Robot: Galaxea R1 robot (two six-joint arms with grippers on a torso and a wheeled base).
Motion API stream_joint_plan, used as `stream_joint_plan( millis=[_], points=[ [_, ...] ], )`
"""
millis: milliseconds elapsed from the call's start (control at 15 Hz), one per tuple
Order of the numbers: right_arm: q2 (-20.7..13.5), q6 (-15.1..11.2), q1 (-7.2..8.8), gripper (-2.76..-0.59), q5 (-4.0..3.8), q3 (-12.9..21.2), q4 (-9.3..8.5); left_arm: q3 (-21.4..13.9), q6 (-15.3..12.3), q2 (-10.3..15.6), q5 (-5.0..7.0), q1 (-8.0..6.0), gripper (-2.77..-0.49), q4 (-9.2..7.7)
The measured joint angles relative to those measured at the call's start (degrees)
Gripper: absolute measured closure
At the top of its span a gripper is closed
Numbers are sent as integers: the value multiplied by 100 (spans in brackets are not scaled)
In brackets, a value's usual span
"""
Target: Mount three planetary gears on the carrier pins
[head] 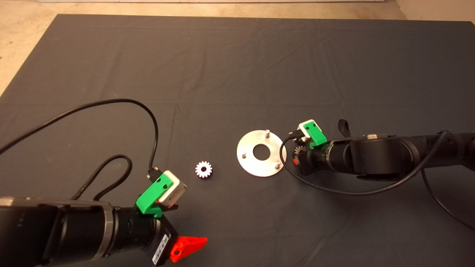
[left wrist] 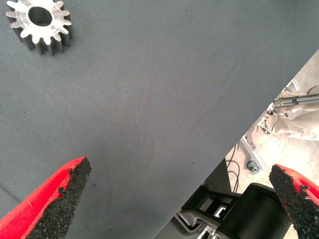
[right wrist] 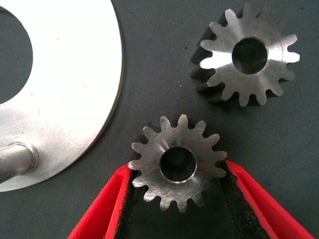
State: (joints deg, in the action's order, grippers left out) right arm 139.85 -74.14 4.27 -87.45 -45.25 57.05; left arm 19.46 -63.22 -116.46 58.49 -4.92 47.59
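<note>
Beside the three-pinned disc [head: 248,161], right jaws grip one of two grey gears [right wrist: 178,163]; left jaws gape.

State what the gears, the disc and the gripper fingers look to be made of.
Gear between the right gripper pads and the loose gear: machined steel by their look, grey with circular tool marks.
Disc: probably aluminium, pale brushed sheen, fine scratches.
Fingers: red plastic, likely printed; the black pads look like gritty rubber or foam.

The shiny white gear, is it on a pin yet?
No. The shiny white gear lies flat on the mat, apart from the disc, whose three pins are bare.
</note>
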Motion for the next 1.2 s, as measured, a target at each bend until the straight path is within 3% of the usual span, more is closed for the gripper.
stream_joint_plan(
  millis=[1067,1200],
  points=[
    [1,59,0,-110,30,-124,100,0,-45,-2,-2,0,-262,0],
    [-5,59,0,-108,-6,-60,101,0,-48,-2,-2,0,-262,0]
  ],
)
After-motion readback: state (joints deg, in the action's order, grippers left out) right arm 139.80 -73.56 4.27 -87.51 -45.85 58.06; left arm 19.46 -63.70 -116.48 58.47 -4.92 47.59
